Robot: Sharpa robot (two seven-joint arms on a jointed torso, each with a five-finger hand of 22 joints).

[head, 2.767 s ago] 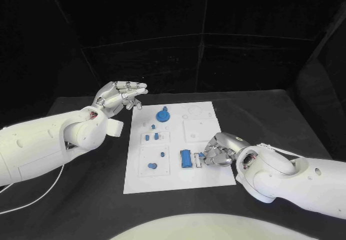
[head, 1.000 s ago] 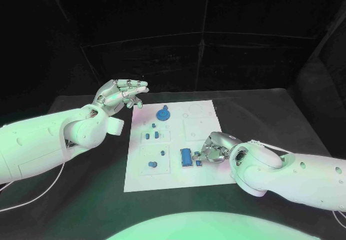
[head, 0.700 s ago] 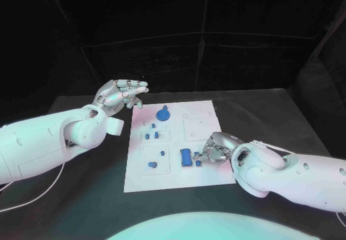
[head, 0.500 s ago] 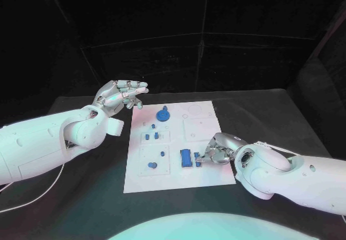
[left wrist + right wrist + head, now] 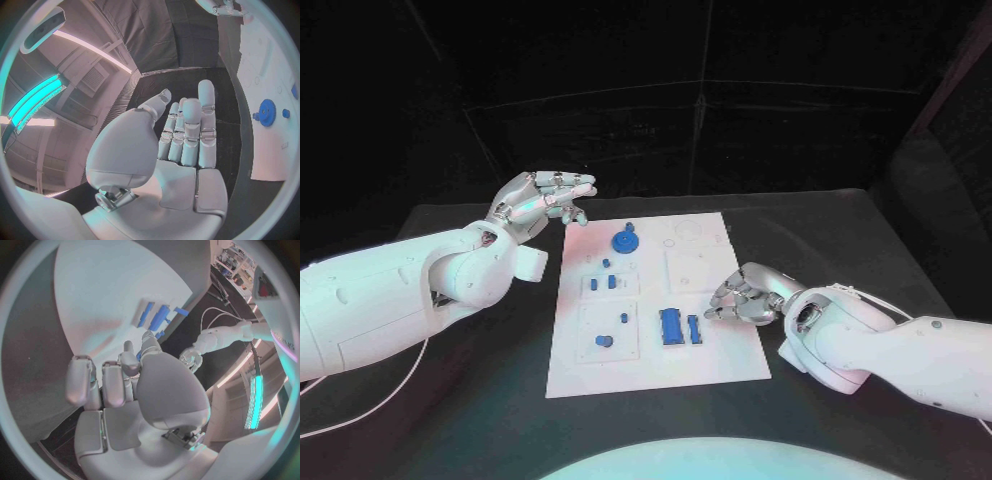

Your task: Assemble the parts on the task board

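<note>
The white task board [image 5: 718, 355] lies mid-table with several blue parts on it. A blue gear [image 5: 625, 240] stands at its far end, and small pegs [image 5: 604, 263] sit below it. A wide blue block [image 5: 671, 326] and a narrow blue piece [image 5: 694, 328] lie side by side. My right hand [image 5: 744, 297] hovers over the board's right edge, just right of the narrow piece, fingers curled in with nothing visible in them. In the right wrist view the block [image 5: 159, 317] lies beyond my right hand [image 5: 125, 385]. My left hand [image 5: 538, 195] hovers off the board's far left corner, fingers apart and holding nothing.
A round blue part [image 5: 603, 341] sits near the board's left front. In the left wrist view the gear [image 5: 267, 112] and the board [image 5: 275, 65] lie off to one side of my left hand's flat palm [image 5: 181, 145]. Black table [image 5: 473, 400] surrounds the board.
My right hand has drawn back to the right, off the narrow blue piece, which now lies beside the block. The left hand has hardly moved. The camera has shifted slightly.
</note>
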